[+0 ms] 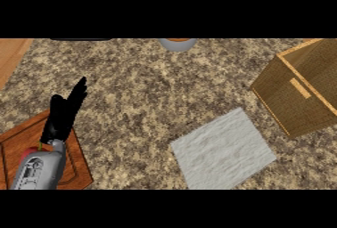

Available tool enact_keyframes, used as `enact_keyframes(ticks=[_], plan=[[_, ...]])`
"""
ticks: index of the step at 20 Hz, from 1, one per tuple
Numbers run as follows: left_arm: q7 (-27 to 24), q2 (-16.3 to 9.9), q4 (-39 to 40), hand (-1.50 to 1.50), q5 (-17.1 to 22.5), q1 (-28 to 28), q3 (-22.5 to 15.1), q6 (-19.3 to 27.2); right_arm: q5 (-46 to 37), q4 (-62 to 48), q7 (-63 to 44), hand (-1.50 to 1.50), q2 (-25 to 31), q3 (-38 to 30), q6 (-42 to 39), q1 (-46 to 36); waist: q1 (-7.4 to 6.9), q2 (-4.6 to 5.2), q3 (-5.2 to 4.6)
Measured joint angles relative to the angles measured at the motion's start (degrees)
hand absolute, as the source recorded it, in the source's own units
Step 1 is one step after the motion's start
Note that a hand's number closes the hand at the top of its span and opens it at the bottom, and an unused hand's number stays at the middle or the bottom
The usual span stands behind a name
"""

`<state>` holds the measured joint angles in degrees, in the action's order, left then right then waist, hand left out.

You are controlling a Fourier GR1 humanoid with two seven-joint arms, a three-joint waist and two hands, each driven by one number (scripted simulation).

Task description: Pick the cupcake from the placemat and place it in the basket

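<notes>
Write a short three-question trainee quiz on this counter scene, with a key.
1. True or false: a cupcake sits on the placemat.
2. Which hand shows? A) left hand B) right hand C) both
3. Fill in: the basket stands at the view's ____ edge.

Key:
1. False; the placemat's top is bare, and no cupcake shows anywhere.
2. A; it hangs open, fingers straight, above the wooden board.
3. Right.

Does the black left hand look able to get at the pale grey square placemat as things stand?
Probably yes: only speckled stone counter lies between the left hand and the placemat, though it is a sideways stretch.
</notes>
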<state>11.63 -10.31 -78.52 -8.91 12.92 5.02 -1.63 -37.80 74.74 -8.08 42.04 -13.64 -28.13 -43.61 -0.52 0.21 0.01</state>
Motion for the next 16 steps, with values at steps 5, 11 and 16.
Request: enact_keyframes(ticks=[5, 11, 16], plan=[[0.0, -0.5, 1.0, 0.00, 0.1, 0.9, 0.6, -0.3, -2.8, -8.3, 7.9, 1.50, 0.3, 0.9, 4.9, 0.9, -0.02, -0.01, 0.01], [1.5, -0.5, -0.5, 0.00, 0.9, 1.0, 0.8, -1.1, -1.9, -17.6, 8.7, -1.50, -3.2, -0.5, 6.8, -0.3, -0.32, 0.01, 0.00], [1.7, -0.2, -2.0, 0.00, 0.6, -0.5, 0.6, -0.8, 0.2, -22.0, 11.0, -1.50, -5.7, -2.5, 9.0, 0.6, -0.11, -0.07, 0.01]])
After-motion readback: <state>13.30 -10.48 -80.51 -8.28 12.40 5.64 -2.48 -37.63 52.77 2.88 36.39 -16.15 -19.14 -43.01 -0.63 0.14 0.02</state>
